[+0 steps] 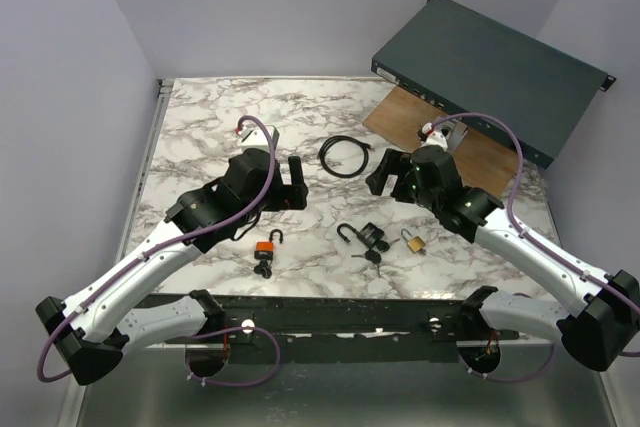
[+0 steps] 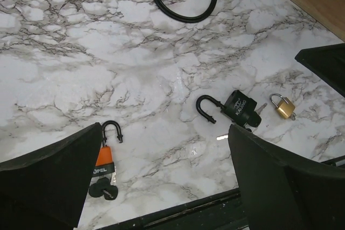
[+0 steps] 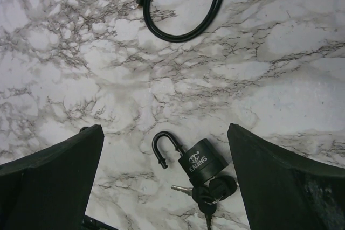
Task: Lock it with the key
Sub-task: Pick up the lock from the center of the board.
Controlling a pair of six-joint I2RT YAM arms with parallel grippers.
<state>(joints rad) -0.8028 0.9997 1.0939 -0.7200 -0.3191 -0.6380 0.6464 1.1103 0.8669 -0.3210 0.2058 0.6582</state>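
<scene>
A robotics lab: a marble-patterned worktop [image 1: 200, 137] boxed by plain white walls [image 1: 70, 97], with a rack-mount unit [image 1: 490, 72] propped at its far right corner.

Padlocks [image 1: 365, 236], coiled cable [image 3: 180, 38] on marble table [image 1: 200, 127].

Black padlock [image 3: 202, 164] lies flat — shackle [image 3: 154, 146] swung open, bunch of black-headed keys [image 3: 207, 193] touching its base

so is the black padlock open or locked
Open. The black padlock lies flat with its shackle swung out, one end free of the body; keys sit at its base.
</scene>
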